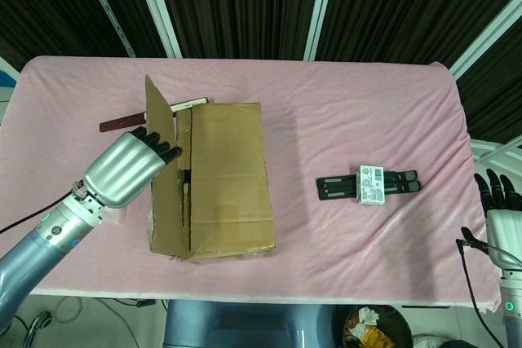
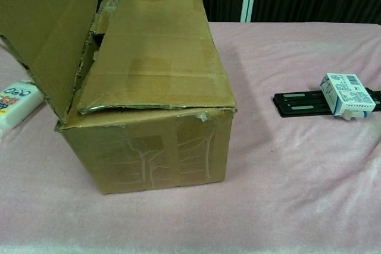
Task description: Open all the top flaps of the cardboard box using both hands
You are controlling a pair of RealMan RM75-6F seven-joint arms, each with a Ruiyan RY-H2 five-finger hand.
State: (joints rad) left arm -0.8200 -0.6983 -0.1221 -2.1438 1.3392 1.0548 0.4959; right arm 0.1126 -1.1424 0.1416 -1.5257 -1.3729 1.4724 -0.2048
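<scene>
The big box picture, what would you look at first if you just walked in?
Most likely the cardboard box in the middle of the pink table, with its left flap lifted and the right flap lying flat. Next, the shiny silver left hand against that lifted flap. Off to the right, a small white carton sits on a black bracket.

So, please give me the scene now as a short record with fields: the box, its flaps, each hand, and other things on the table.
box: cardboard box on the pink table
left flap: left flap swung up and outward
right flap: right flap lying flat over the top
left hand: left hand against the outer side of the left flap
right hand: right hand at the table's right edge, away from the box, holding nothing
other things: small white carton on a black bracket; white packet left of the box
</scene>
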